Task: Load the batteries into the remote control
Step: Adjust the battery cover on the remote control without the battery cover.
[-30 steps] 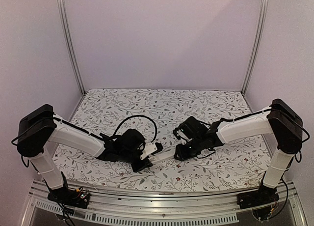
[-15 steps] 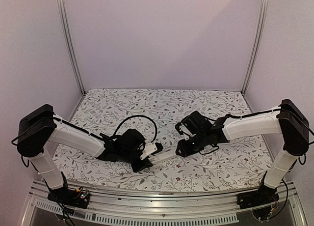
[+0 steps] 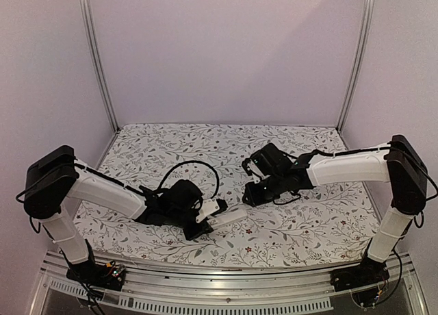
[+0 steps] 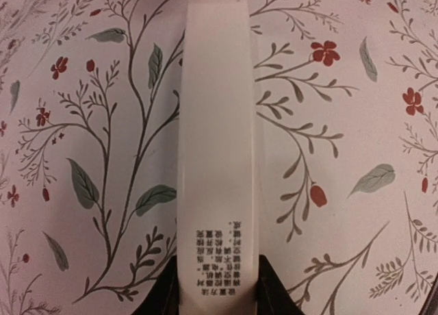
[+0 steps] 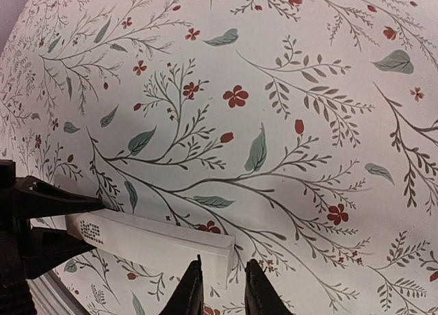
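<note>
- Right gripper (image 3: 249,194) has pulled up and back from the far end of the remote, which it was touching a second ago; the left arm and the bar have stayed where they were.
- Two black fingers of the right gripper (image 5: 222,292) stand a narrow gap apart, and the end of the remote shows between them.
- They hover just short of the free end of the slim white rectangular plastic remote control (image 5: 159,241), without touching it.
- From above, the remote control (image 3: 233,215) sits near the front middle of the table, between the two arms, pointing right and slightly away.
- Black two-finger left gripper (image 3: 203,224) is clamped on the near end of the bar, one finger on each long edge.
- In the left wrist view the remote control (image 4: 217,123) runs straight away from the left gripper (image 4: 217,298), with a small block of printed text just beyond the fingers.
- White tablecloth (image 3: 205,144) printed with grey-green leaves and small red flowers covers the table under both arms.
</note>
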